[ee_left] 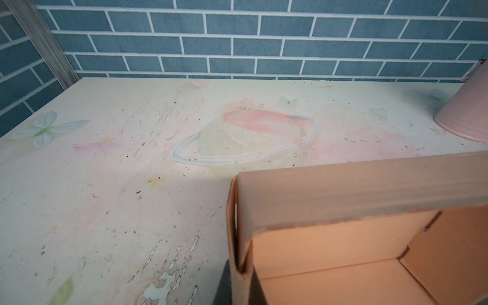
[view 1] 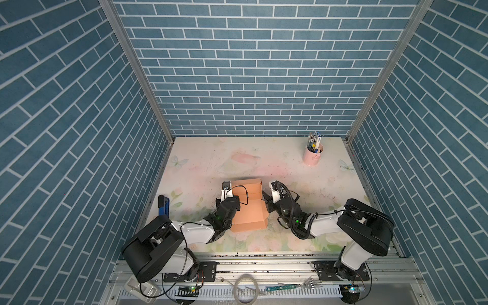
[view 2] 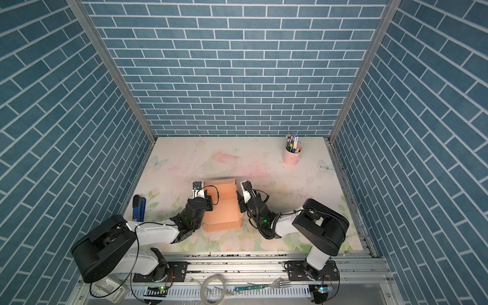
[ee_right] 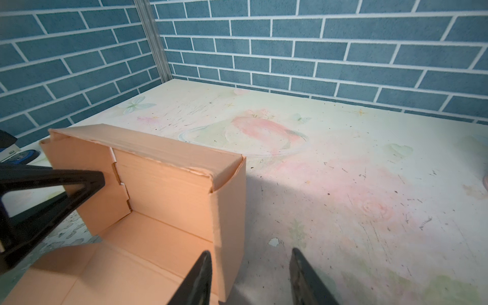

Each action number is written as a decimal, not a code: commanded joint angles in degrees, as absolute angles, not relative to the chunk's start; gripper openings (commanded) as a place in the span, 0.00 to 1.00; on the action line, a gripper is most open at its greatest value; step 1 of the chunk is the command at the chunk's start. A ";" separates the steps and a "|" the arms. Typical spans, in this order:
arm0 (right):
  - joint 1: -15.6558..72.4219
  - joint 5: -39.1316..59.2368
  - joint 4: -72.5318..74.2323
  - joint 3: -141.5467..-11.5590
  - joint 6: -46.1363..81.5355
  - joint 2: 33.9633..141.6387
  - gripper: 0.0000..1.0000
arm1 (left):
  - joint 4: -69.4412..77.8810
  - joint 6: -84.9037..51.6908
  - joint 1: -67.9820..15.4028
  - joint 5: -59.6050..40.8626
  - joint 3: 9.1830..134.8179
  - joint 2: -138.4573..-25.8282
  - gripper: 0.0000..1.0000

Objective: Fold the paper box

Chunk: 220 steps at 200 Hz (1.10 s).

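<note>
Three walls point(view 1: 264, 66) w/ blue-grey brick-pattern covering & white grout lines closed the cell at the back & both sides, joined at the rear corners by bare aluminium posts point(view 1: 137, 68) running up out of view. The desk point(view 1: 264, 158) carried a pale pastel print: butterflies point(view 1: 177, 161), pink & green blooms, a ringed pink shape point(ee_left: 245, 137) near the middle. It was scuffed, speckled w/ dark flecks & chipped in a patch point(ee_left: 161, 287) seen in the left wrist view. Light was even, shadows soft, & a slotted aluminium rail point(view 1: 264, 264) ran along the desk's front edge.
</note>
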State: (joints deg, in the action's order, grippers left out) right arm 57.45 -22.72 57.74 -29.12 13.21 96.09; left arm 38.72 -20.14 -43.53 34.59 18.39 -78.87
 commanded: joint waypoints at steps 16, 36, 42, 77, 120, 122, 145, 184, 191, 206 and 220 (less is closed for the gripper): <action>57.38 -23.38 60.70 -31.56 16.27 99.33 0.46 | 37.89 -20.19 -43.94 34.73 19.43 -79.15 0.06; 57.65 -23.14 61.17 -32.67 16.52 100.65 0.45 | 37.92 -20.19 -43.94 34.70 19.68 -79.52 0.07; 57.60 -23.10 61.13 -33.09 16.52 101.08 0.45 | 37.89 -20.29 -43.93 34.58 19.67 -79.54 0.07; 57.65 -24.53 59.43 -35.46 17.43 102.98 0.44 | 37.91 -20.22 -43.94 34.69 19.76 -79.63 0.07; 57.62 -27.33 56.54 -39.39 19.25 105.94 0.41 | 37.97 -20.20 -43.94 34.89 19.77 -79.53 0.07; 57.73 -27.42 56.52 -39.55 19.25 106.09 0.40 | 37.99 -20.21 -43.94 34.89 19.82 -79.56 0.08; 57.66 -28.65 54.93 -41.67 20.12 107.43 0.36 | 38.39 -20.07 -43.87 34.88 20.33 -80.70 0.08; 57.40 -28.84 53.52 -43.59 20.29 108.98 0.30 | 38.74 -20.76 -43.90 34.62 20.64 -82.43 0.08; 57.26 -28.84 53.53 -43.59 20.47 109.07 0.28 | 38.76 -20.76 -43.92 34.66 20.61 -82.40 0.09; 57.05 -28.74 53.57 -43.44 20.74 109.16 0.26 | 38.63 -20.53 -43.92 34.66 20.60 -82.20 0.09; 56.79 -28.45 53.60 -43.38 20.79 109.25 0.23 | 38.42 -20.35 -43.93 34.87 20.65 -81.98 0.09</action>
